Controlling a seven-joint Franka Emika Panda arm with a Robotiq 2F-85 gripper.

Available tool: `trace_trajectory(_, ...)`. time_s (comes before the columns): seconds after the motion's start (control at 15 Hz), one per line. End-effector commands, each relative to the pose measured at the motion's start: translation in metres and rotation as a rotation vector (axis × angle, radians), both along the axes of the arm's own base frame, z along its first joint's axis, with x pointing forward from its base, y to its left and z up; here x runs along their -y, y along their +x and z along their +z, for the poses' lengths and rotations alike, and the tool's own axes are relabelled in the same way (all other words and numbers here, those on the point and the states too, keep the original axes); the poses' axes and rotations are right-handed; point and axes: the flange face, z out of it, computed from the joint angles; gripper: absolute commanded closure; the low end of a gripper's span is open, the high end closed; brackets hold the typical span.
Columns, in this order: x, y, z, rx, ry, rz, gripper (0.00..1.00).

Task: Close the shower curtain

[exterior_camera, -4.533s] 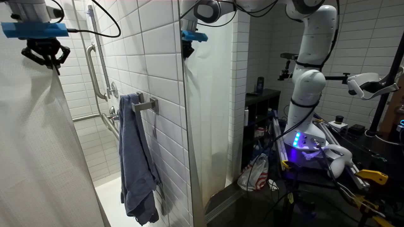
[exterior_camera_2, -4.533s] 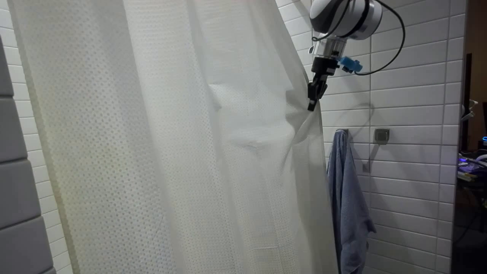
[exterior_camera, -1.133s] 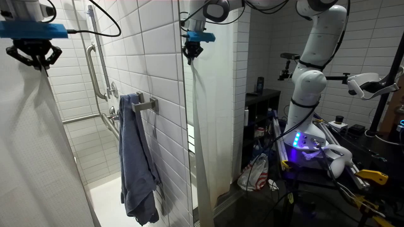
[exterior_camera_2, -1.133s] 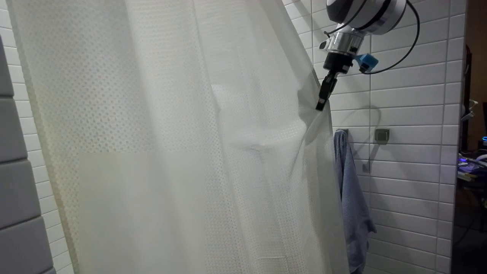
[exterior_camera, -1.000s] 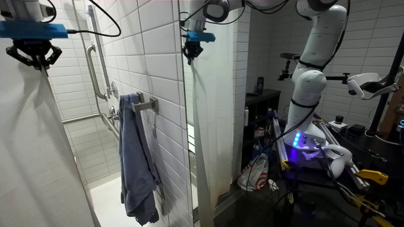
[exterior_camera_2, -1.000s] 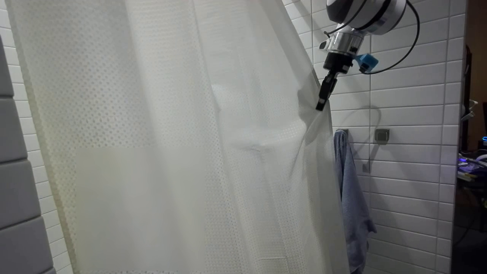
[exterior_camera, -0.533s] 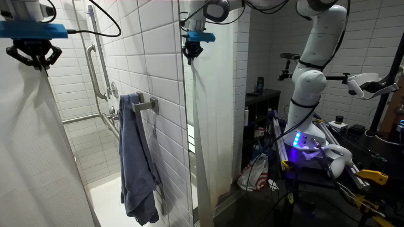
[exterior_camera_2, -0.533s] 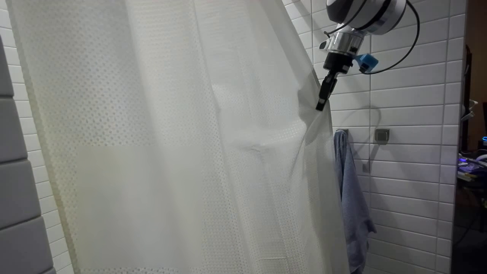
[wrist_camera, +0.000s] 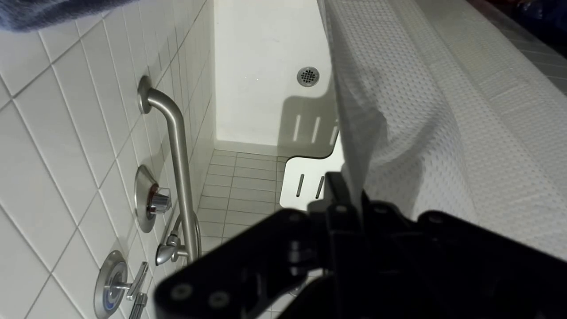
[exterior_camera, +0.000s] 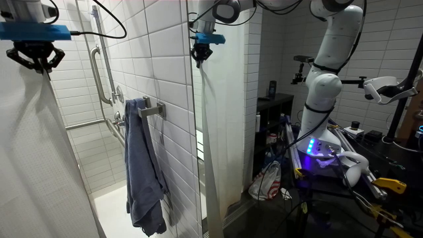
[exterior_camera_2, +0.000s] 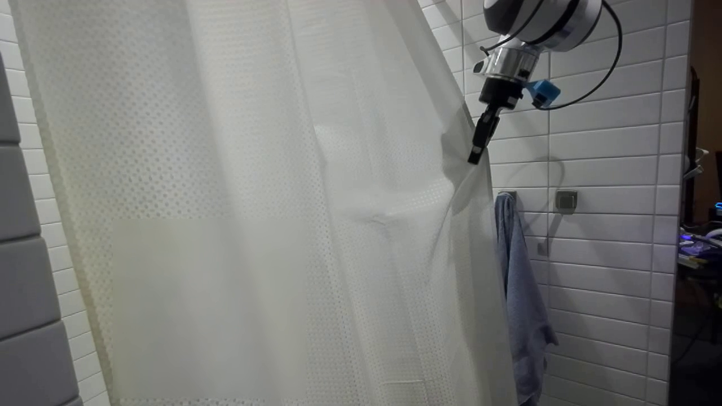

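Note:
The cream-white shower curtain (exterior_camera: 33, 148) hangs at the left in an exterior view and fills much of another exterior view (exterior_camera_2: 282, 197). In the wrist view the curtain (wrist_camera: 443, 110) hangs down on the right side. My gripper (exterior_camera: 44, 70) is shut on the curtain's free edge, with fabric pinched between the fingertips. It also shows in an exterior view (exterior_camera_2: 475, 158), tilted, at the curtain's right edge. In the wrist view the fabric runs straight into the black fingers (wrist_camera: 356, 195). The edge is pulled into creases at the grip. The curtain's top is out of view.
A blue-grey towel (exterior_camera: 140, 165) hangs on the white tiled wall (exterior_camera: 168, 72), partly behind the curtain in an exterior view (exterior_camera_2: 527, 316). A metal grab bar (wrist_camera: 179, 155), valves and a slotted white shower seat (wrist_camera: 305, 181) are inside the shower. What looks like a mirror reflects the arm's base (exterior_camera: 319, 143).
Since 4.5 s ago my gripper has drawn the curtain's edge towards the towel side, covering more of the towel in an exterior view. Over the last second nothing has visibly moved.

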Motion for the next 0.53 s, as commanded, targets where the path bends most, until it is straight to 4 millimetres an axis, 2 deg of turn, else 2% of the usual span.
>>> trace_trajectory(0.0,-0.002,0.005,0.000,0.019,-0.006,0.023,1.00)
trace_trajectory(0.33,-0.004,0.021,-0.003,0.044,-0.019,0.054,1.00)
trace_trajectory(0.4,-0.007,0.040,-0.003,0.045,-0.017,0.057,1.00)
trace_trajectory(0.47,-0.008,0.047,-0.005,0.044,-0.013,0.057,1.00)
